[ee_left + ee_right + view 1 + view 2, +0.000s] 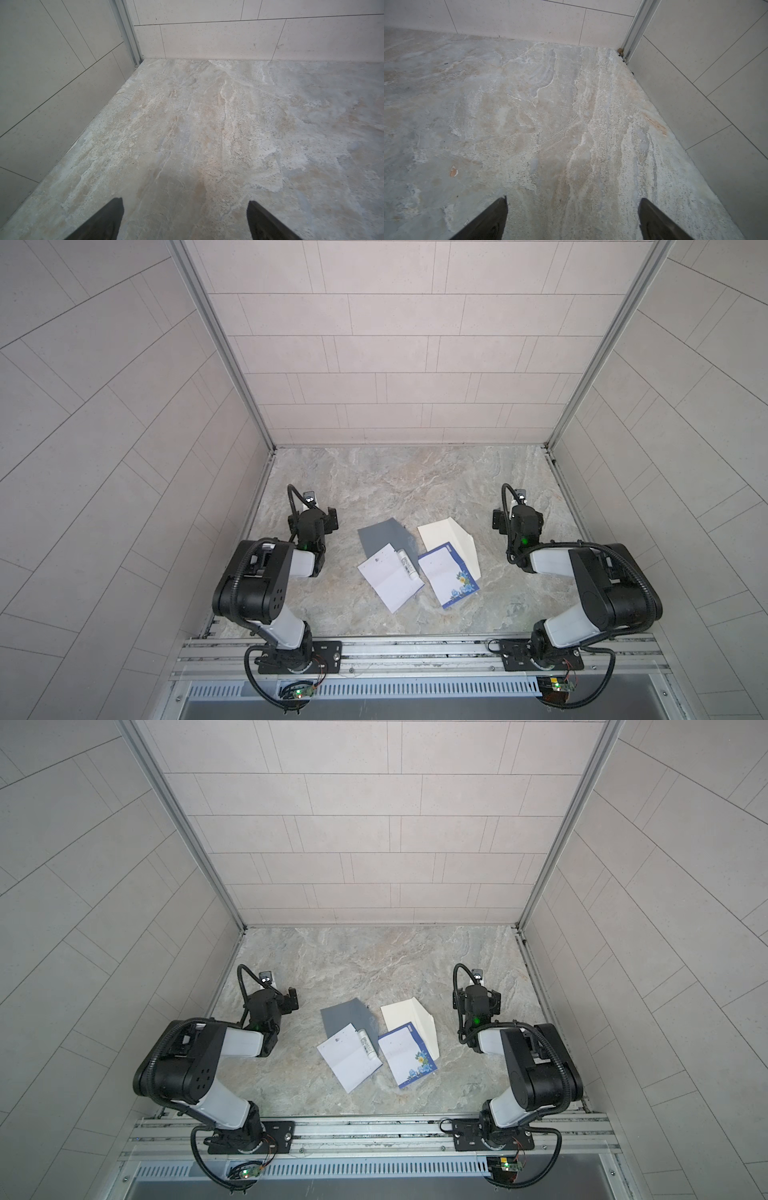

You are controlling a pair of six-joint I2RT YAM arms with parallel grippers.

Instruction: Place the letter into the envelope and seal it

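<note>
No step is begun. Left gripper point(185, 207) and right gripper point(573, 205) stand released, jaws apart, empty, over bare table point(207, 124). In both top views the white letter point(388, 577) lies centre, overlapping the grey envelope point(382, 536), glue stick point(406, 566) along its edge. Next move: probably reach inward for the letter. The 2 wrist views show no paper.

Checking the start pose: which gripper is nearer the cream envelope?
Right. The right gripper sits open just to the right of the cream envelope. The left gripper, also open, is farther off, beyond the grey envelope.
</note>
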